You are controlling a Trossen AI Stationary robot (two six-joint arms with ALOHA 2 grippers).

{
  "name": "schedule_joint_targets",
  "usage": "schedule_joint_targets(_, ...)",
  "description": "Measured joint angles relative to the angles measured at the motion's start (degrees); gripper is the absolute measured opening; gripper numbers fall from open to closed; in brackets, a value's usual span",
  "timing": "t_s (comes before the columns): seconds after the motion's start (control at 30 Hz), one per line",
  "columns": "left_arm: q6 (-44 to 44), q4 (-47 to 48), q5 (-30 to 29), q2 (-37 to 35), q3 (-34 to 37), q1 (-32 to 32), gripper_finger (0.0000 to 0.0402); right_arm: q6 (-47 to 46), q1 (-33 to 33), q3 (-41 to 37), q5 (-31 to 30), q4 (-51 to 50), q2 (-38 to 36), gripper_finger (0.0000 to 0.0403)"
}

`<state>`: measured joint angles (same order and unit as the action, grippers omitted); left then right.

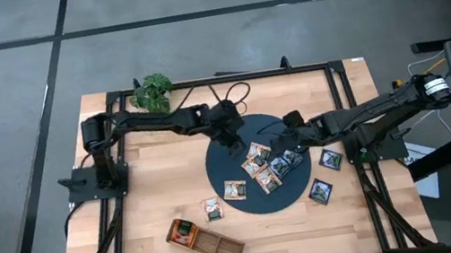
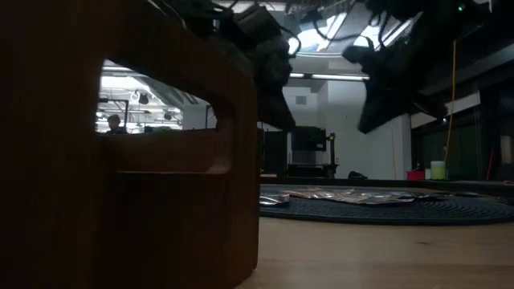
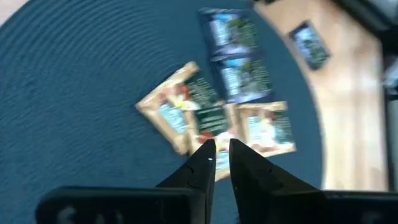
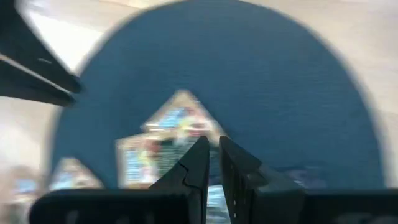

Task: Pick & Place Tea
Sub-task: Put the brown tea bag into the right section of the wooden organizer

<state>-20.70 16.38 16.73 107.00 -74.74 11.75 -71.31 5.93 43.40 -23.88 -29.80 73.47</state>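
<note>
Several small square tea sachets (image 1: 266, 167) lie flat in a loose cluster on the round dark-blue mat (image 1: 223, 168). More lie singly: one at the mat's near edge (image 1: 234, 189), one on the wood (image 1: 212, 208), and two dark ones to the right (image 1: 331, 160) (image 1: 320, 190). My left gripper (image 1: 230, 144) (image 3: 219, 149) hovers shut over the cluster's left side. My right gripper (image 1: 283, 143) (image 4: 214, 148) hovers shut over its right side. In the low view both hang well above the sachets (image 2: 345, 195).
A long brown compartment tray (image 1: 212, 242) lies near the table's near edge, with orange sachets (image 1: 182, 233) in its left end. It fills the left of the low view (image 2: 120, 160). A green plant (image 1: 153, 92) stands at the far edge. Bare wood lies left of the mat.
</note>
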Motion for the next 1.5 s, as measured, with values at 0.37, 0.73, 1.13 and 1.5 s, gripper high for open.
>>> schedule_joint_targets(0.37, -6.22, -0.11, -1.61, 5.43, -0.33, -2.83, 0.0003, 7.25, -5.53, -9.51, 16.02, 15.34, 0.63, 0.0041)
schedule_joint_targets(0.73, -13.17, -2.99, -1.05, 8.07, -0.29, -6.19, 0.0002, 9.03, -5.73, -9.99, 20.60, 21.32, 2.23, 0.0140)
schedule_joint_targets(1.13, -13.94, -1.61, -1.13, 12.24, -0.03, -7.38, 0.0002, 8.11, -5.73, -9.99, 25.46, 30.15, 9.03, 0.0179)
schedule_joint_targets(1.5, -13.08, -1.87, -3.80, 13.64, -0.01, -7.72, 0.0003, 7.04, -5.77, -9.99, 26.97, 30.60, 9.03, 0.0179)
